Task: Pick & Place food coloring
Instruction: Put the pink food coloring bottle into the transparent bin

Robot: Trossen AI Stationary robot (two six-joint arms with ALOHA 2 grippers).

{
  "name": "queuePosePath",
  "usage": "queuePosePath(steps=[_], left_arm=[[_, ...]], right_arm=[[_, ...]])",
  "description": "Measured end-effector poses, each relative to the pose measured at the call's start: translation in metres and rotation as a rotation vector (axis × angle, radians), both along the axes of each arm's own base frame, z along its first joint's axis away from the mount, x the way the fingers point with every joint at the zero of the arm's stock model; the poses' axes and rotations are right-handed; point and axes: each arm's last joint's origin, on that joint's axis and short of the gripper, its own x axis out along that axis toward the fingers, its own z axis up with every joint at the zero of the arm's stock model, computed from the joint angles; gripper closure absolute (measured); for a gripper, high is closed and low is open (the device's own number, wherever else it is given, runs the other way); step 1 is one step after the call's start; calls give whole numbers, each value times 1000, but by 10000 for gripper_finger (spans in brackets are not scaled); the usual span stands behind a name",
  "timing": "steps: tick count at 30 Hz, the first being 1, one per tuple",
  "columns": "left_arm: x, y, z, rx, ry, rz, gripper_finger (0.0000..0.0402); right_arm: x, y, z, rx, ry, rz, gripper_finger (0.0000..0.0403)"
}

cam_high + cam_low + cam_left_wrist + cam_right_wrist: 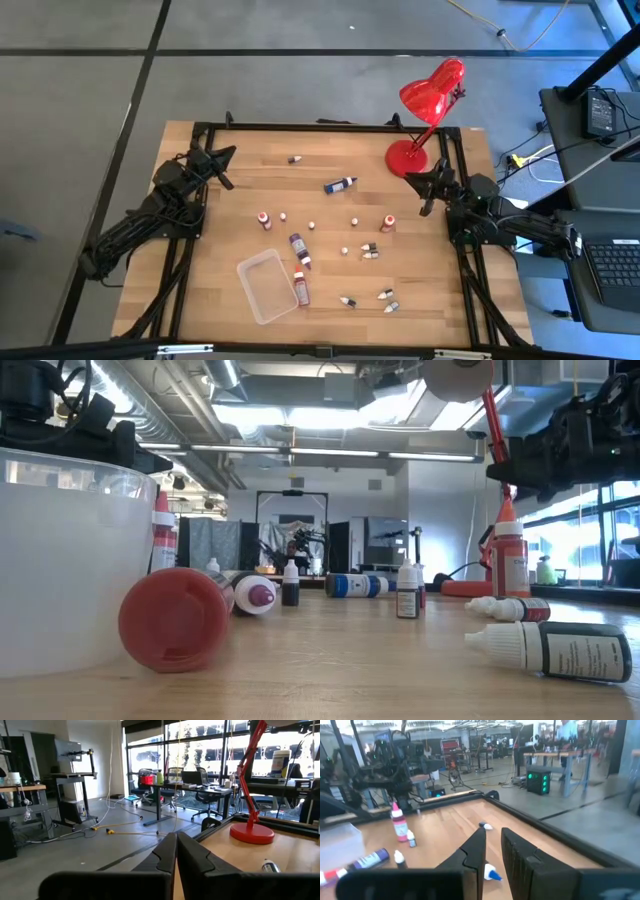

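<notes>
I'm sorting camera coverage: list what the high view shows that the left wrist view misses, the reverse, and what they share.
Only the high view: the clear tray, most food coloring bottles, and both arms parked at the table's sides. Only the left wrist view: the room's desks beyond. Both: the red lamp and the table.

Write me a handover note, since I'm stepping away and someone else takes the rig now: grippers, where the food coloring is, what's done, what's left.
Left gripper: shut, empty, parked at the table's far left corner.
Right gripper: part open, empty, parked at the right edge beside the red lamp.
Food coloring bottles: scattered over the wooden table, some upright, some lying; one blue bottle lies toward the far side, one red-capped bottle lies right beside the clear tray.
Done: nothing visible; the tray looks empty.
Left: every bottle is yet to be picked and placed.
</notes>
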Motion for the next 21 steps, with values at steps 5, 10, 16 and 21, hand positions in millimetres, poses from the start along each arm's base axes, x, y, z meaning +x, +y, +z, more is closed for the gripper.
queuePosePath(steps=[5,10,16,21], left_arm=[[0,0,0,0,0,1,391],[0,0,0,0,0,0,393],[0,0,0,-18,-20,0,389],[-1,1,4,-125,-191,14,392]], right_arm=[[0,0,0,21,-8,1,338],[0,0,0,65,-27,2,338],[0,0,0,151,-63,4,338],[0,0,0,164,-69,4,338]])
